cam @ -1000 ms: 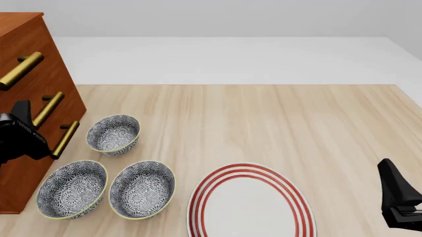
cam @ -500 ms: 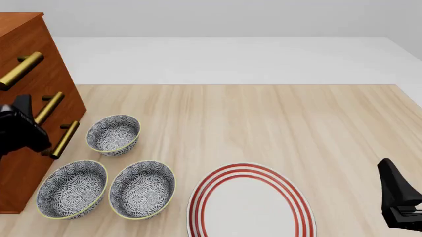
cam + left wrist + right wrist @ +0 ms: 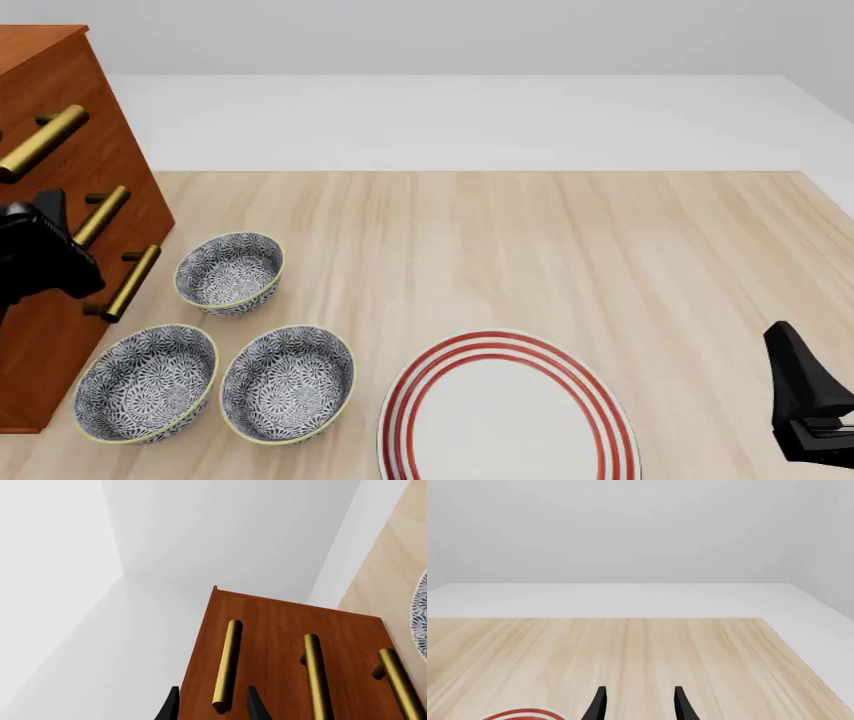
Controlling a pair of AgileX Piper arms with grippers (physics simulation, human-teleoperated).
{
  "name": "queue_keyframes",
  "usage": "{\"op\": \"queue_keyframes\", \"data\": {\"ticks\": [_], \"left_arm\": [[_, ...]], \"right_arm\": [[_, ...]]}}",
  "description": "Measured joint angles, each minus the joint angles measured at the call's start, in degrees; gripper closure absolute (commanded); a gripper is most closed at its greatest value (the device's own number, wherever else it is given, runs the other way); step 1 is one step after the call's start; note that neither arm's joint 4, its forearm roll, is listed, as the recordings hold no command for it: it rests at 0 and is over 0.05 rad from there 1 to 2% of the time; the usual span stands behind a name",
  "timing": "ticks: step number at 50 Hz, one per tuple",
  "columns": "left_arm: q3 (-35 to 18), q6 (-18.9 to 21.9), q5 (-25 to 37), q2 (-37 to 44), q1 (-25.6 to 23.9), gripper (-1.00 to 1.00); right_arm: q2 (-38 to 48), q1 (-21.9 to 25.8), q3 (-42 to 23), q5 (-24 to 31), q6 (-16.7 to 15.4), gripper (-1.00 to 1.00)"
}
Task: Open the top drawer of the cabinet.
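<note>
A: Entry, left side. Where does the cabinet [image 3: 60, 200] stand?

B: At the table's [image 3: 534, 250] far left edge in the front view, cut off by the frame. Three brass bar handles show on its face. The top drawer [image 3: 227, 625] is the uppermost one; its handle [image 3: 43, 142] sits highest, and the front looks flush with the chest, closed.

A: Left arm pose?

B: The left gripper [image 3: 47, 255] is raised off the table in front of the cabinet face, level with the middle handle [image 3: 99, 220] in the front view and just above the lowest handle [image 3: 131, 283]. In the left wrist view its two dark fingertips [image 3: 171, 707] stand on either side of the near end of the top drawer's handle [image 3: 226, 665]. Jaws spread, released; whether they touch the bar cannot be told.

A: Right arm?

B: The right gripper [image 3: 807, 400] rests low at the table's right edge, well apart from the cabinet. Right wrist view shows its fingertips [image 3: 599, 705] parted over bare wood, holding nothing.

A: Other items?

B: Three patterned bowls: one [image 3: 230, 272] just beside the lowest handle, two [image 3: 144, 383] [image 3: 287, 382] nearer the camera. A red-ringed plate [image 3: 507, 415] sits at the near edge.
</note>
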Motion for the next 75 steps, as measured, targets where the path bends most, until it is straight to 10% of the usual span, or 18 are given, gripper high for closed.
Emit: {"op": "queue_keyframes", "data": {"ticks": [26,27,75], "left_arm": [[-1.67,-0.43,0.35,2.84,0.96,-1.0],[-1.77,-0.43,0.36,2.92,0.98,1.0],[-0.84,1.95,-1.04,3.13,-1.45,1.0]], "right_arm": [[0.0,0.0,0.0,0.0,0.0,-1.0],[0.0,0.0,0.0,0.0,0.0,-1.0],[0.0,0.0,0.0,0.0,0.0,-1.0]]}}
